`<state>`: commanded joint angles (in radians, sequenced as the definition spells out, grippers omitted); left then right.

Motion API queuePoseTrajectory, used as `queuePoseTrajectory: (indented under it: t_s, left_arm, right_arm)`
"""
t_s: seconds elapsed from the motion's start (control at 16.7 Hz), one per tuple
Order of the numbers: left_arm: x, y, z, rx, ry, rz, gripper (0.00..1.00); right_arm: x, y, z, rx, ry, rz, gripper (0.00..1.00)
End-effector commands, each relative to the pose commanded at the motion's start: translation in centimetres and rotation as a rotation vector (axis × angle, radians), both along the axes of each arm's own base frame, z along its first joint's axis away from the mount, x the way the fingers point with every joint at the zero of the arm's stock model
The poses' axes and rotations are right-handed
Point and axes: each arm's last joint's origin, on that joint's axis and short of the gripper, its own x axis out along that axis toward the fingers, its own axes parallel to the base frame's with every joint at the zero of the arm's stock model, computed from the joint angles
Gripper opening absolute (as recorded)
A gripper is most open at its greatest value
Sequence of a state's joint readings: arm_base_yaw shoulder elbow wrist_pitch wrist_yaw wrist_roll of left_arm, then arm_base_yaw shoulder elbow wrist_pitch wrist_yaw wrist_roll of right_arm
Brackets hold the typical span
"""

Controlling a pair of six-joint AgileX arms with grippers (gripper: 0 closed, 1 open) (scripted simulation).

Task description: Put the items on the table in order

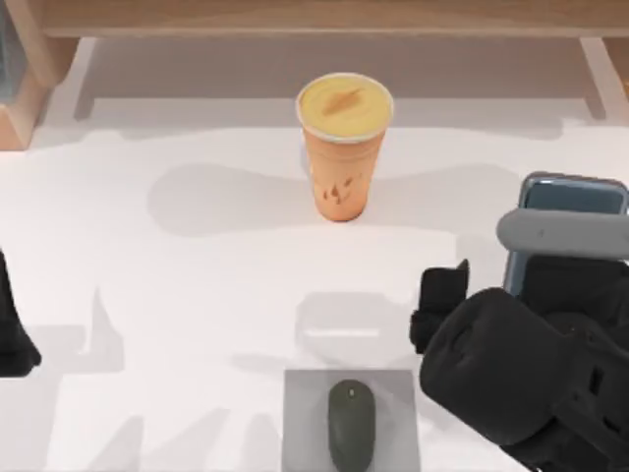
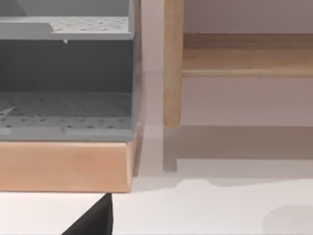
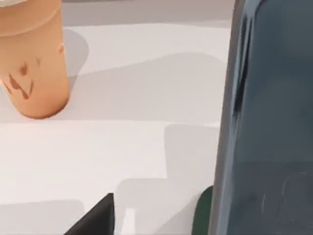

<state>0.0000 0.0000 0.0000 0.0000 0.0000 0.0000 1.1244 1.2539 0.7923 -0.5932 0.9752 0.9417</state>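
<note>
With the right gripper [image 1: 447,295] beside the phone [image 1: 573,197], grip unclear, I'd probably seat the phone squarely on its stand [image 3: 201,213].

Brightness: all three views evenly bright; the white desk [image 1: 197,295] is nearly washed out.
Shadows: soft-edged grey patches; the cup [image 1: 343,147] casts a broad oval shadow toward the top view's left.
Shelf shade: a pale grey band lies on the desk under the wooden shelf [image 1: 314,18].
Arm shadows: faint overlapping grey shapes around the grey pad [image 1: 305,393].
Glare: a thin bright streak runs down the edge of the phone [image 3: 274,122].
Focus: edges look slightly soft in every view.
</note>
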Motion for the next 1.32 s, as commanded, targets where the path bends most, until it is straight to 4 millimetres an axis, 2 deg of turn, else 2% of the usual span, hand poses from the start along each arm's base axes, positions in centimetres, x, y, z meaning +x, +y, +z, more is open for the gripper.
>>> queuePoseTrajectory:
  t_s: [0.24, 0.54, 1.02, 1.14, 1.32]
  left_arm:
    - [0.0, 0.0, 0.0, 0.0, 0.0, 0.0, 1.0]
    - [0.0, 0.0, 0.0, 0.0, 0.0, 0.0, 1.0]
    - [0.0, 0.0, 0.0, 0.0, 0.0, 0.0, 1.0]
    - [0.0, 0.0, 0.0, 0.0, 0.0, 0.0, 1.0]
    - [0.0, 0.0, 0.0, 0.0, 0.0, 0.0, 1.0]
  right_arm:
    - [-1.0, 0.3, -0.2, 0.035, 0.02, 0.001, 1.0]
    - [-0.1, -1.4, -0.4, 0.006, -0.043, -0.156, 1.0]
    - [0.1, -1.8, 0.1, 0.033, -0.042, -0.151, 1.0]
    - [0.3, -2.7, 0.8, 0.096, -0.032, -0.131, 1.0]
    - [0.7, -5.6, 2.1, 0.23, -0.039, -0.074, 1.0]
